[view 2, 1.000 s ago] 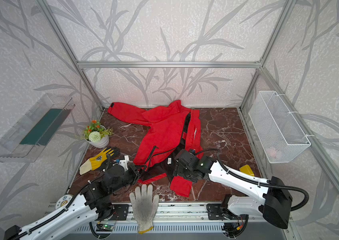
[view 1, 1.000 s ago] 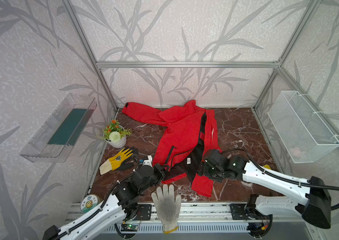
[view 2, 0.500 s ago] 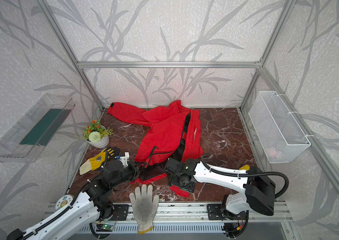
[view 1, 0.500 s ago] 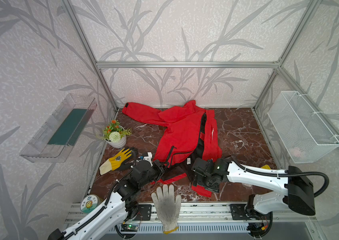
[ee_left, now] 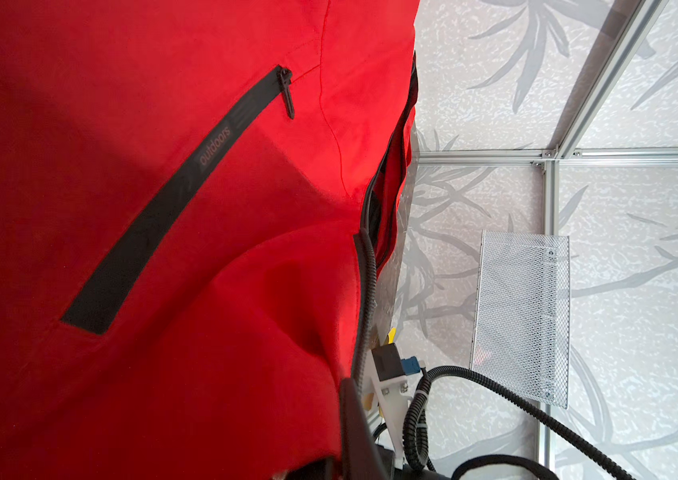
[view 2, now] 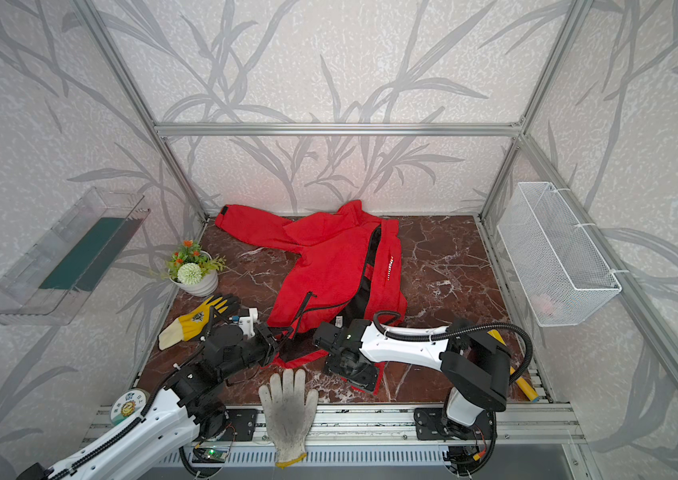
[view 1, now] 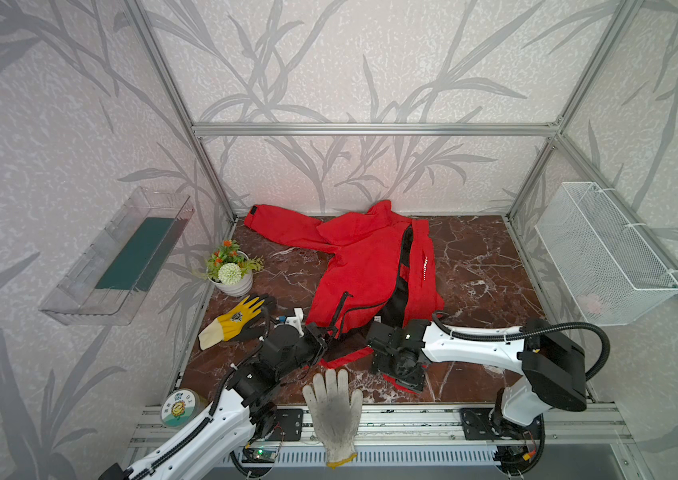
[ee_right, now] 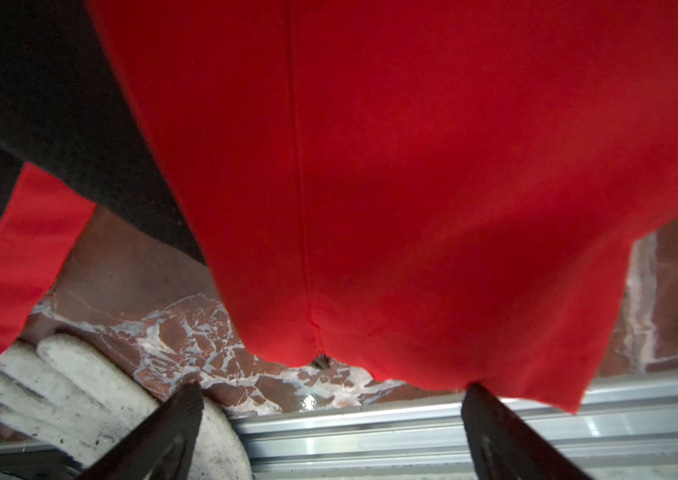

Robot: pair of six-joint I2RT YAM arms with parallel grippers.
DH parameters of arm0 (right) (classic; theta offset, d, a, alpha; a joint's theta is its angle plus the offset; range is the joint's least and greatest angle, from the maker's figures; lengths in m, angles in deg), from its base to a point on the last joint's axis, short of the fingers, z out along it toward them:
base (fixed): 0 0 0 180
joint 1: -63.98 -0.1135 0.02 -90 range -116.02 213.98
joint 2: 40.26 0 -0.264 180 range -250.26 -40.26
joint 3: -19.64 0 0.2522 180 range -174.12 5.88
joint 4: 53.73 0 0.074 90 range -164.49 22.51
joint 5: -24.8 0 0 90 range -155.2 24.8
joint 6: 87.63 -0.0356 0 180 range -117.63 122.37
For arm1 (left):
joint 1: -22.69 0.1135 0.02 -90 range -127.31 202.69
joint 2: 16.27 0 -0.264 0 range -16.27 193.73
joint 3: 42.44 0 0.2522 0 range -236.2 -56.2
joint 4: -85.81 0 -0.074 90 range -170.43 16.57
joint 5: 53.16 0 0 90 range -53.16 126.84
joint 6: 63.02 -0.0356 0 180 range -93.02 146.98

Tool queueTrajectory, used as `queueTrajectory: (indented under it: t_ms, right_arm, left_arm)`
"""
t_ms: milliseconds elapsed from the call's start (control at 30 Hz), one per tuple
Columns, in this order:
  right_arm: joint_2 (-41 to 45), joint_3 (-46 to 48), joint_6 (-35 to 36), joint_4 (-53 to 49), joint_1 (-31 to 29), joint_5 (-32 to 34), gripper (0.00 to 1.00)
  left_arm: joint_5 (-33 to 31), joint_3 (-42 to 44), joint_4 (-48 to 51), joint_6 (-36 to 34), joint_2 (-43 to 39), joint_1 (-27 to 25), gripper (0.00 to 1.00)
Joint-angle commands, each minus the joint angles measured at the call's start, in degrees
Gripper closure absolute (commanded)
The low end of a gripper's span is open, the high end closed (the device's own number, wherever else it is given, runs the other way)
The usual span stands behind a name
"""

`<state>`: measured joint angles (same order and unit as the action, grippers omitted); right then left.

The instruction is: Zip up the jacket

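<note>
At the near hem of the jacket [view 1: 366,266], I am holding my right claw [ee_right: 334,388] spread wide and my left claw [view 1: 322,336] pressed together.

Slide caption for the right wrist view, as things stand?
Open right gripper facing the hem of the bright red windbreaker jacket, white knit glove at the brown marble tabletop's edge.

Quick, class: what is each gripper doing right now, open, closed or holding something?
Left gripper: closed, pinching the jacket at its lower hem.
Right gripper: open, holding nothing.

marble top [view 1: 474,270], jkt [view 1: 366,262], yel glove [view 1: 237,318], plant [view 1: 231,270]
</note>
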<state>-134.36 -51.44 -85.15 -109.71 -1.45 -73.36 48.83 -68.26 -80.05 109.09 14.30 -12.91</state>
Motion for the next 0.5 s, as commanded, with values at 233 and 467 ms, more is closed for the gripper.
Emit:
queueTrajectory:
  t_ms: [233,467]
  right_arm:
    - [-3.1,-0.3,-2.8,-2.1,-0.2,1.0,0.05]
    - [-1.4,1.5,-3.6,-0.9,-0.2,2.5,0.22]
  left_arm:
    - [-0.1,1.1,-0.2,1.5,-1.7,0.5,1.0]
    - [-1.2,1.8,1.3,2.3,-4.1,0.5,1.0]
